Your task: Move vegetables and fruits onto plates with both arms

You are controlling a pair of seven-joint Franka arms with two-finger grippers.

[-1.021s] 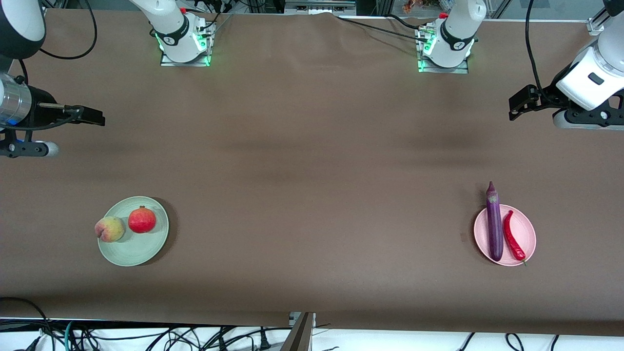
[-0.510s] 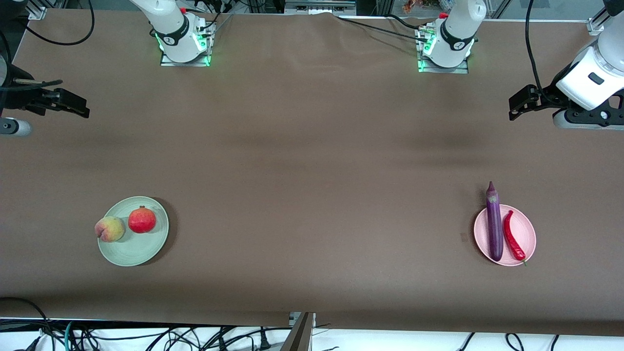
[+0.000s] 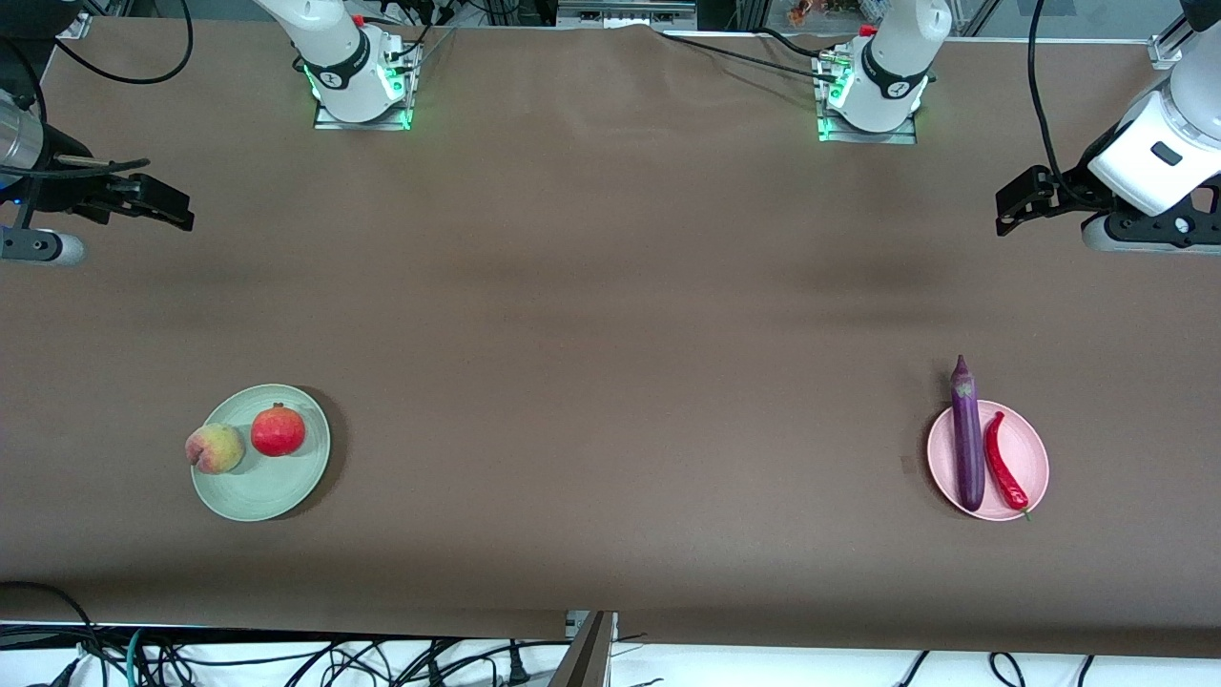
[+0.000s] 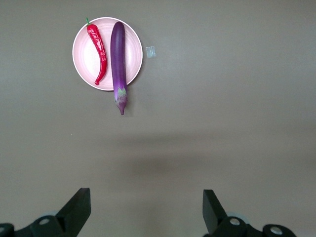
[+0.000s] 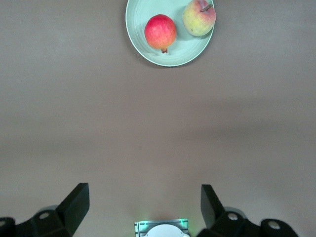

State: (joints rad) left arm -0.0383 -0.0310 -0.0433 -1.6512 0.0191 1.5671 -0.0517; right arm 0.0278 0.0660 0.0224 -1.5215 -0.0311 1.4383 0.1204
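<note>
Front cam sits high up across the table (image 3: 610, 315), facing the two robot bases and taking in the whole tabletop. Both wrist cams hang well above the surface looking straight down. The left one shares the pink plate (image 4: 84, 59) (image 3: 1032, 456) with the front view, the right one shares the green plate (image 5: 136, 22) (image 3: 262, 491). The two wrist views have nothing in common.

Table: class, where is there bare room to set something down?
The wide brown stretch between the green plate and the pink plate is bare. The plates are crowded: peach, pomegranate; eggplant, chili.
</note>
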